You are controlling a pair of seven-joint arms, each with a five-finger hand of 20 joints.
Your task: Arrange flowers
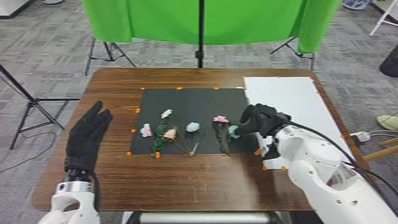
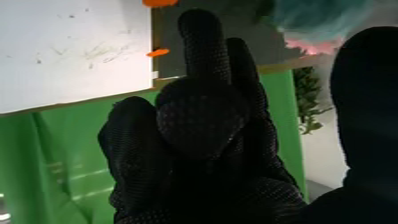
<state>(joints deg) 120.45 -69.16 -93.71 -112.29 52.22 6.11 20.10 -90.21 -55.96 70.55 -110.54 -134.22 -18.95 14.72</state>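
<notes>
Left arm point(image 1: 75, 200) nearest; flowers point(image 1: 193, 127) on dark mat point(image 1: 197, 102).
Left hand point(image 1: 85, 142) at tableside, fingers straight, likely leaving working room. Blooms laid side by side, probably for easy picking. Right hand point(image 1: 258, 120) holding the rightmost pale-blue flower point(image 1: 233, 131), thumb spread from loosely bent fingers; likely setting it down. No lettering legible.

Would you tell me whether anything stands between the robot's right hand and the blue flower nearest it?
Nothing visible does: that blue flower lies at the dark mat's right side, held in the right hand. The nearby pink flower is left of it.
</notes>
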